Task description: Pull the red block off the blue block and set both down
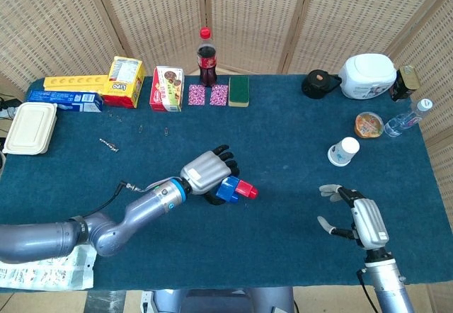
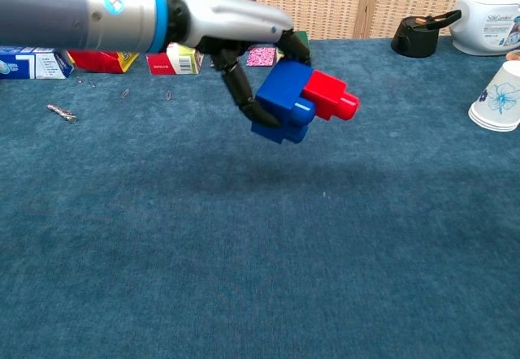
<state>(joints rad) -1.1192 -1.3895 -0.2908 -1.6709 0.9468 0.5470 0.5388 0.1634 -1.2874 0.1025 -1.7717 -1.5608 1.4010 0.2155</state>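
My left hand (image 1: 207,171) (image 2: 236,38) holds the blue block (image 1: 228,190) (image 2: 283,103) in the air above the middle of the blue table (image 1: 283,143). The red block (image 1: 245,190) (image 2: 329,96) is still stuck on the blue block's right side, pointing right. My right hand (image 1: 359,218) hovers at the right front of the table with its fingers apart and nothing in it; it shows only in the head view.
A paper cup (image 1: 344,151) (image 2: 496,95) stands at the right, with a snack tub (image 1: 369,124) and water bottle (image 1: 407,120) behind it. Boxes (image 1: 126,81), a cola bottle (image 1: 206,57), a sponge (image 1: 238,90) and a black kettle (image 1: 318,84) line the far edge.
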